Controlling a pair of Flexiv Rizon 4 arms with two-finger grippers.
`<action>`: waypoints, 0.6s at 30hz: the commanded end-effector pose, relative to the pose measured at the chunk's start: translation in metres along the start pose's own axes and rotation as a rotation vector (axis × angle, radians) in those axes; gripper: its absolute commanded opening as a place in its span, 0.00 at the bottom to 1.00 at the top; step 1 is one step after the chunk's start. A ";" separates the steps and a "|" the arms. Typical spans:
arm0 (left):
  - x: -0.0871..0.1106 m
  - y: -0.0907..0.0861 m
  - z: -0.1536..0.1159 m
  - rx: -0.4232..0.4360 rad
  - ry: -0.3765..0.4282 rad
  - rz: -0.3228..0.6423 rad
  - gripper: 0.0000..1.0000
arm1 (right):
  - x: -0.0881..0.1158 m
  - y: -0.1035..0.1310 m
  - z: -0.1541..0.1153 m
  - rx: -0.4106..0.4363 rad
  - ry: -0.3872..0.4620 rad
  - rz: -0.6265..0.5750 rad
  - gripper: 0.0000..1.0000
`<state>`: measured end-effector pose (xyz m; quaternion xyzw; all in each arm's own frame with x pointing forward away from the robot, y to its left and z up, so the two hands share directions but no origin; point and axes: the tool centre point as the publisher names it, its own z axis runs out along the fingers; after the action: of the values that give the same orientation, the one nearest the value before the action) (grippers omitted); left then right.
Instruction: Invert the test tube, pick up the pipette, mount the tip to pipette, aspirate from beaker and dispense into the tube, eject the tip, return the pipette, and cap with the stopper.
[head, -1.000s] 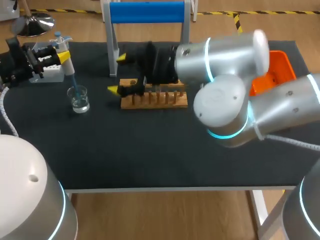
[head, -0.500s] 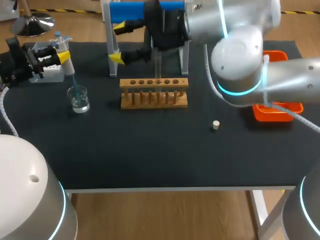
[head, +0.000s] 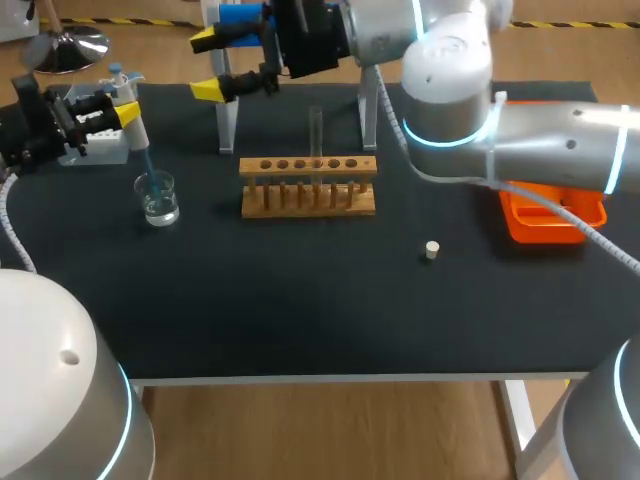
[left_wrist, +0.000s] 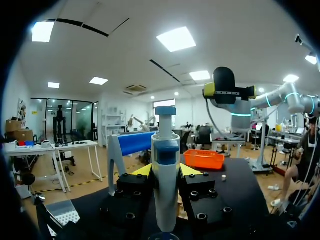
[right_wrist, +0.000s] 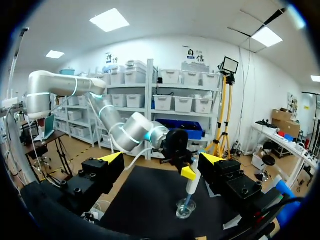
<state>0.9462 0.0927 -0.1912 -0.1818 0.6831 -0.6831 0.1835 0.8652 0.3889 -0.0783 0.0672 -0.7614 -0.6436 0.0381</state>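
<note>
My left gripper is shut on the white and blue pipette, held upright at the table's left. The pipette's tip dips into the glass beaker. In the left wrist view the pipette stands between both yellow fingertips. A clear test tube stands upright in the wooden rack. My right gripper hangs open and empty high over the back of the table. In its own view the right gripper faces the pipette and the beaker. The small stopper lies on the mat right of the rack.
A blue-topped pipette stand rises behind the rack, close under my right gripper. An orange tray sits at the right edge, partly under my right arm. The dark mat in front of the rack lies bare.
My right arm rose from the rack and swung up toward the back left, uncovering the upright tube, the stopper and the tray. The left arm with the pipette stayed still.
</note>
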 end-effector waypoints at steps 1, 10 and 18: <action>0.000 0.000 -0.001 0.002 0.003 0.001 0.00 | -0.013 -0.002 0.020 -0.034 0.015 -0.002 1.00; 0.000 0.000 -0.001 0.002 0.003 0.001 0.00 | -0.033 0.000 0.045 -0.083 -0.076 0.009 1.00; 0.000 0.000 -0.001 0.002 0.003 0.001 0.00 | -0.045 -0.001 0.063 -0.107 -0.114 0.017 0.87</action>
<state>0.9463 0.0927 -0.1912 -0.1817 0.6832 -0.6831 0.1833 0.8986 0.4458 -0.0843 0.0244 -0.7331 -0.6796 0.0071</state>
